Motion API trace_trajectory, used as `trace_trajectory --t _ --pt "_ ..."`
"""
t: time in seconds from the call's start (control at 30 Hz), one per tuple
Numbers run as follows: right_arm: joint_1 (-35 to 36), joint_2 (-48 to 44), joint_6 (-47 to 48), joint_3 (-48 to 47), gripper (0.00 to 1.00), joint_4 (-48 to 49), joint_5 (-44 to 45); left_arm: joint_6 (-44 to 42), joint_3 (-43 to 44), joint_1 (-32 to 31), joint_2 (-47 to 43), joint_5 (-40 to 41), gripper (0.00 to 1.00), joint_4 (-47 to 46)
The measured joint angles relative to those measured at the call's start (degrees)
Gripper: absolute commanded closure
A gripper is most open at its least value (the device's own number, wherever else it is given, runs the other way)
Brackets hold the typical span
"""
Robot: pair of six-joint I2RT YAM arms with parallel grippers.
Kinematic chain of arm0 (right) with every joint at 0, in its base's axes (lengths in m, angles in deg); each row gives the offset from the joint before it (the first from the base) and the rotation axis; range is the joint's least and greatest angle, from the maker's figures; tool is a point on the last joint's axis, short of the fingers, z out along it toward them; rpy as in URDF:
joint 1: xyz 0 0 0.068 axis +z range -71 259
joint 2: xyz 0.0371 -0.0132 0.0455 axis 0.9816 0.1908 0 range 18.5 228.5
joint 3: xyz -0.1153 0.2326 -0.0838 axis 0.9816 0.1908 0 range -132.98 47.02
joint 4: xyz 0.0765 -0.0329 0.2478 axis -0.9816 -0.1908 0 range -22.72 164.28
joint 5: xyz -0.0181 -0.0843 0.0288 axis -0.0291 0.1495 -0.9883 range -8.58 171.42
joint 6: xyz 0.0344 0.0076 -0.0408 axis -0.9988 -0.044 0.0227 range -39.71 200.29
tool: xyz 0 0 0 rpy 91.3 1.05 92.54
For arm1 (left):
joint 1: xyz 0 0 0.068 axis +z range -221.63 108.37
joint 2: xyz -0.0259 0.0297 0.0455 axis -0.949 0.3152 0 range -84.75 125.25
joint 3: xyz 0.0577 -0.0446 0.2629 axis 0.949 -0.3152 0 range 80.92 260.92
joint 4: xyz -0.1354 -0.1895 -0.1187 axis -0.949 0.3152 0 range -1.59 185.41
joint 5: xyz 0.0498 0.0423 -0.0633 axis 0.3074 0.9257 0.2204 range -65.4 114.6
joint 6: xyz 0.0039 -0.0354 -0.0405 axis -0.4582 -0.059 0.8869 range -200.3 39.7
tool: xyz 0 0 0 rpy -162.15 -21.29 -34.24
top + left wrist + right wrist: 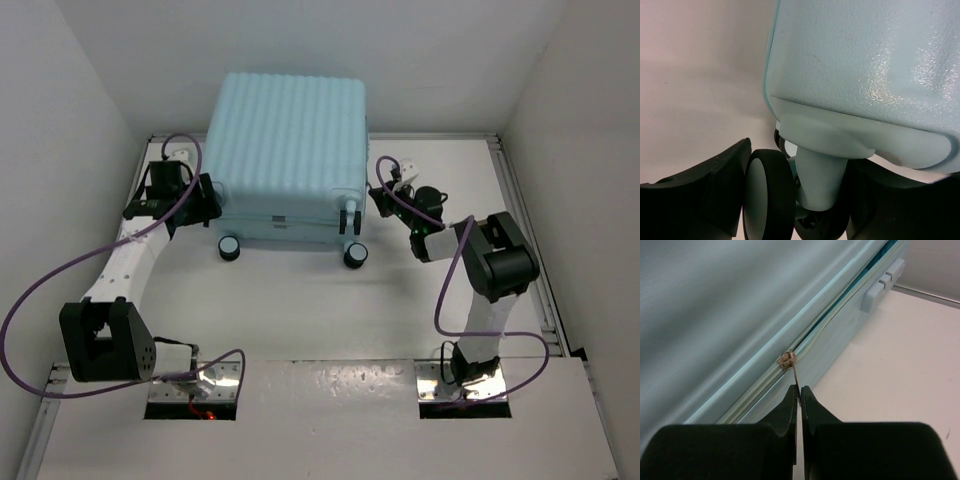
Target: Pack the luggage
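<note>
The luggage (288,150), a pale aqua ribbed hard-shell suitcase, lies flat at the back middle of the table with its black caster wheels (355,256) facing me. My left gripper (208,200) is at its left near corner. In the left wrist view the left gripper (800,167) is closed around a caster wheel (767,200) and its pale stem. My right gripper (383,197) is at the suitcase's right side. In the right wrist view the right gripper (800,390) is shut on the thin metal zipper pull (796,376) below the slider (786,359). The zip gapes beyond the slider.
White walls enclose the table on the left, back and right. A metal rail (520,210) runs along the right edge. A pale plastic foot (882,284) sticks out from the suitcase's side. Purple cables loop off both arms.
</note>
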Motion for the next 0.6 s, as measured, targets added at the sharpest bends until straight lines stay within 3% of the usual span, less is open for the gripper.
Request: trace_trajectory --t 0.3,0.6 --pt "-0.1 10.6 -1.2 -13.6 1.00 -0.1 5.1 -0.9 1.7 0.7 1.8 0.2 0.96 1.0" --pt "-0.9 25.9 -3.0 -35.7 1.00 -1.6 11.9 -1.3 1.7 0.7 2.9 0.5 0.97 0.9"
